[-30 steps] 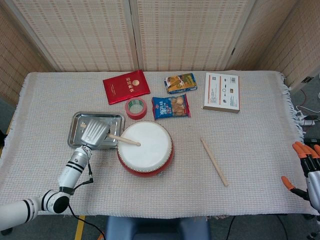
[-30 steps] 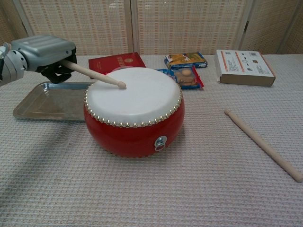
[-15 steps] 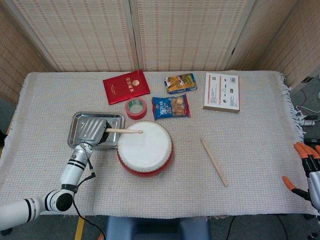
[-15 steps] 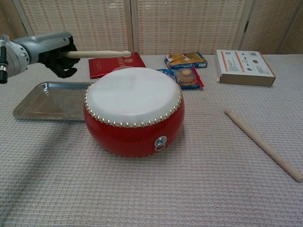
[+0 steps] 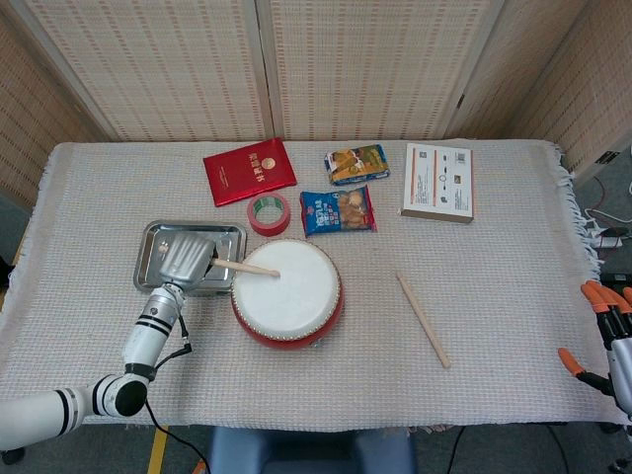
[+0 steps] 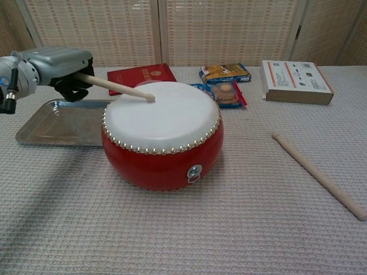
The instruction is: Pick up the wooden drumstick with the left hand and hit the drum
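A red drum (image 5: pixel 287 293) (image 6: pixel 163 133) with a white skin stands in the middle of the table. My left hand (image 5: pixel 186 260) (image 6: pixel 57 64) grips a wooden drumstick (image 5: pixel 247 268) (image 6: pixel 117 88) over the metal tray, left of the drum. The stick slants down to the right and its tip sits on or just above the far-left part of the drum skin. A second wooden drumstick (image 5: pixel 423 319) (image 6: pixel 317 174) lies loose on the cloth right of the drum. My right hand (image 5: pixel 607 336) hangs off the table's right edge, fingers apart, holding nothing.
A metal tray (image 5: pixel 153 241) (image 6: pixel 40 125) lies left of the drum. Behind the drum are a red booklet (image 5: pixel 249 171), a red tape roll (image 5: pixel 268 212), two snack packs (image 5: pixel 338 210) (image 5: pixel 355 164) and a white box (image 5: pixel 437 182) at the back right.
The drumstick was down on the skin, rose level above the drum, and now its tip has swung back down onto the skin's far-left part. The right hand stayed put.
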Tool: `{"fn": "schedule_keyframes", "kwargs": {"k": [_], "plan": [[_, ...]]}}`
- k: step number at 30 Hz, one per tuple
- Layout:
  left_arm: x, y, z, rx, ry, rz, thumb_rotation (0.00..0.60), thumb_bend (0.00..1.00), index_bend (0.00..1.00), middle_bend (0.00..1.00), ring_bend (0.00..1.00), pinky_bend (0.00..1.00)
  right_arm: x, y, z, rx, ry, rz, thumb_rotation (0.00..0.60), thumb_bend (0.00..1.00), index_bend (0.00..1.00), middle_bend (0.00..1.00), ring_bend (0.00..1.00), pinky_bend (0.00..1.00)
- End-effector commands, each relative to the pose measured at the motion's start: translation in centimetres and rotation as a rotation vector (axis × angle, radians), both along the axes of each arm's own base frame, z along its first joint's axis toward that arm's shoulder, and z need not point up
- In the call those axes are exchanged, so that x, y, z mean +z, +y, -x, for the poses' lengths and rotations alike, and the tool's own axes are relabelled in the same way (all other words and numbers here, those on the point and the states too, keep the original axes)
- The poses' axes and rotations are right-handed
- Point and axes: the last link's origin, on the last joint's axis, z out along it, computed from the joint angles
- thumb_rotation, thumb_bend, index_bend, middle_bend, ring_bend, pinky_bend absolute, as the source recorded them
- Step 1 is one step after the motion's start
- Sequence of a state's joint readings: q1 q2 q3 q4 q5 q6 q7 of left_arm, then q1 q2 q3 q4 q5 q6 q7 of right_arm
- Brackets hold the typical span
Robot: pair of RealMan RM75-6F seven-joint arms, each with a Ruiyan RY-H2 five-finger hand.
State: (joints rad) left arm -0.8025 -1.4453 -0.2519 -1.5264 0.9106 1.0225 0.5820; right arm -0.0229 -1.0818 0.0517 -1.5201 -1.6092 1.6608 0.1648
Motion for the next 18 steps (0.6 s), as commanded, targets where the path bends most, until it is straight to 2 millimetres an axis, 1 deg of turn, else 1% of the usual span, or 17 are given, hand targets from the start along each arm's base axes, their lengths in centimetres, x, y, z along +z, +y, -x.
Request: {"fn": "schedule_keyframes", "kwargs": {"k": [1, 4, 9, 11, 13, 15, 17, 18], "plan": [[1.6, 0.2, -1.0, 0.057, -0.239, 0.006, 0.600, 0.74, 1.00, 1.00, 1.00, 1.00, 0.0, 0.0, 0.0, -0.002, 0.000, 0.001, 0.600, 0.23, 0.01, 0.07, 0.00, 0.00], [1.1, 0.5, -0.4, 0.017, -0.110, -0.007, 0.600, 0.74, 1.00, 1.00, 1.00, 1.00, 0.0, 0.0, 0.0, -0.001, 0.001, 0.002, 0.600, 0.23, 0.01, 0.07, 0.00, 0.00], [-1.2, 0.6, 0.7, -0.059, 0.152, -0.017, 0.600, 0.74, 1.00, 1.00, 1.00, 1.00, -0.1, -0.1, 0.1, -0.002, 0.000, -0.003, 0.600, 0.23, 0.02, 0.07, 0.00, 0.00], [-1.7, 0.5, 1.0, -0.073, 0.214, -0.013, 0.600, 0.74, 1.00, 1.00, 1.00, 1.00, -0.1, -0.1, 0.1, -0.002, 0.000, -0.003, 0.600, 0.23, 0.02, 0.07, 0.00, 0.00], [-1.6, 0.4, 0.8, -0.056, 0.177, -0.011, 0.600, 0.74, 1.00, 1.00, 1.00, 1.00, 0.0, -0.2, 0.0, 0.000, 0.000, -0.002, 0.600, 0.23, 0.02, 0.07, 0.00, 0.00], [-0.9, 0.2, 0.1, 0.004, 0.002, -0.014, 0.600, 0.74, 1.00, 1.00, 1.00, 1.00, 0.0, -0.2, 0.0, 0.002, 0.001, -0.001, 0.600, 0.23, 0.02, 0.07, 0.00, 0.00], [0.2, 0.2, -0.6, 0.054, -0.184, -0.019, 0.600, 0.74, 1.00, 1.00, 1.00, 1.00, 0.0, -0.2, 0.0, 0.002, 0.003, -0.003, 0.600, 0.23, 0.02, 0.07, 0.00, 0.00], [0.7, 0.2, -0.8, 0.060, -0.228, -0.021, 0.600, 0.74, 1.00, 1.00, 1.00, 1.00, 0.0, -0.2, 0.0, 0.003, 0.003, -0.005, 0.600, 0.23, 0.02, 0.07, 0.00, 0.00]]}}
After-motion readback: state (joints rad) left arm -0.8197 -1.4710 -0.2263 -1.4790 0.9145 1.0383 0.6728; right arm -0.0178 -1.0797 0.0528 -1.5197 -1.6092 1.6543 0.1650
